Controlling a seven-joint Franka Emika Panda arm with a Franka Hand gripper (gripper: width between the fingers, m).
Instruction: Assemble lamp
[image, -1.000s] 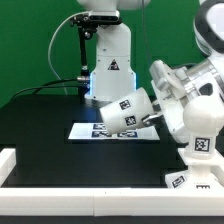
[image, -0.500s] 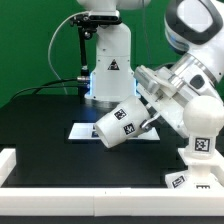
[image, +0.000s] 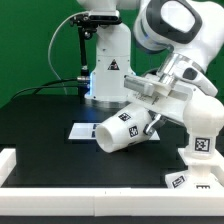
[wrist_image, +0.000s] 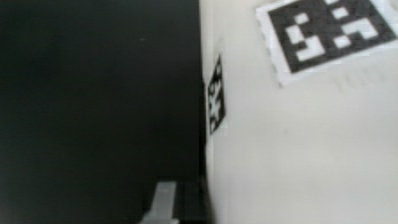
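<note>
The white truncated-cone lamp shade (image: 120, 131) hangs tilted on its side just above the black table, tags facing out. My gripper (image: 150, 120) is shut on the shade's wall at its wide end. In the wrist view the shade (wrist_image: 302, 130) fills one side of the picture with its tags, and one grey finger (wrist_image: 164, 202) lies against its edge. The blocky white lamp base (image: 200, 135) stands at the exterior view's right, just in front of the arm. I cannot tell where the bulb is.
The marker board (image: 82, 130) lies on the table, mostly hidden behind the shade. A small white tagged piece (image: 180, 181) lies at the front right by the white table rim (image: 60, 190). The arm's white pedestal (image: 108, 75) stands at the back.
The arm has come down a little and turned. The shade has moved down and now tilts more on its side, covering the marker board.
</note>
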